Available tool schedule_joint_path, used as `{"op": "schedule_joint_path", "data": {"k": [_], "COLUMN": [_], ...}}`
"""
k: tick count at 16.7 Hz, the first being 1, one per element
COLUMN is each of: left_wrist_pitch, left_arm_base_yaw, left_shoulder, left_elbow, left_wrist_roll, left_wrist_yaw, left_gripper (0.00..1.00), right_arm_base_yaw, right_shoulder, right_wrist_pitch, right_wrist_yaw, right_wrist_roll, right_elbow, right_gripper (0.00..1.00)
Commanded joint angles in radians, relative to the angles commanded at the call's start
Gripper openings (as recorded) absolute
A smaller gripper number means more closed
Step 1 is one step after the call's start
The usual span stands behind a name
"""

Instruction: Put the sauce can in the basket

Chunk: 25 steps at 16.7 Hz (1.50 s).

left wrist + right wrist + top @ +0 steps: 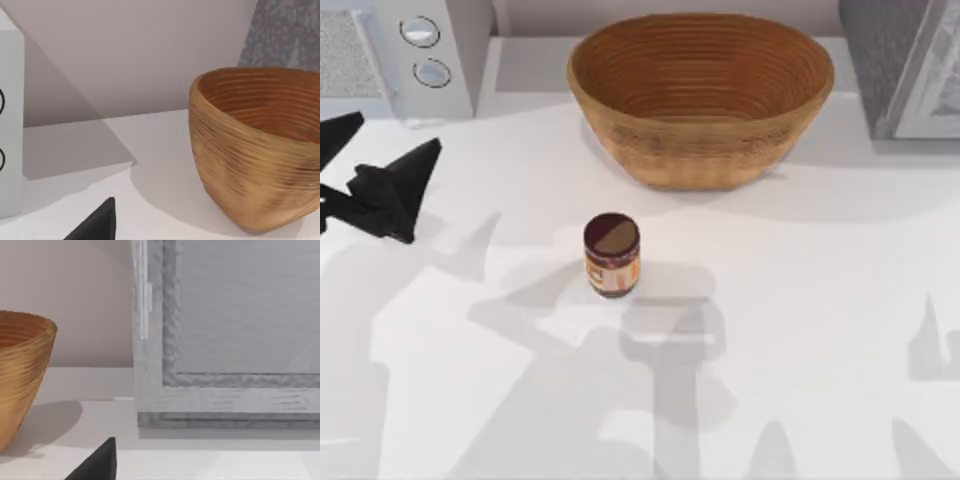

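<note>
Sauce can (612,254) stands upright on the white table (820,330), near centre, just in front of the wicker basket (700,100) and apart from it. Basket empty, at the table's far edge. My left gripper (382,170) hangs over the table's left side, well apart from the can, nothing between its fingers; they look spread, though the angle is poor. A grey appliance with two dials (425,50) sits beyond it.
</note>
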Motion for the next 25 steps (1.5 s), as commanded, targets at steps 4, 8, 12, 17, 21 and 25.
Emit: {"op": "schedule_joint_path", "data": {"k": [4, 8, 12, 17, 21, 25], "left_wrist_pitch": [0.267, 0.503, 0.683, 0.779, 0.779, 0.772], "left_arm_base_yaw": [-0.019, -0.071, -0.139, -0.191, -0.191, -0.219], "left_shoulder": [0.392, 0.737, 0.995, 1.132, 1.132, 1.132], "left_elbow": [0.146, 0.278, 0.380, 0.436, 0.436, 0.449], "left_wrist_roll": [0.021, 0.067, 0.116, 0.147, 0.147, 0.143], "left_wrist_yaw": [0.209, 0.413, 0.582, 0.680, 0.680, 0.652], "left_gripper": [1.00, 1.00, 1.00, 1.00, 1.00, 1.00], "right_arm_base_yaw": [0.000, 0.000, 0.000, 0.000, 0.000, 0.000], "right_shoulder": [0.000, 0.000, 0.000, 0.000, 0.000, 0.000], "right_wrist_pitch": [0.000, 0.000, 0.000, 0.000, 0.000, 0.000], "right_wrist_yaw": [0.000, 0.000, 0.000, 0.000, 0.000, 0.000], "right_wrist_roll": [0.000, 0.000, 0.000, 0.000, 0.000, 0.000], "right_elbow": [0.000, 0.000, 0.000, 0.000, 0.000, 0.000], "right_gripper": [1.00, 1.00, 1.00, 1.00, 1.00, 1.00]}}
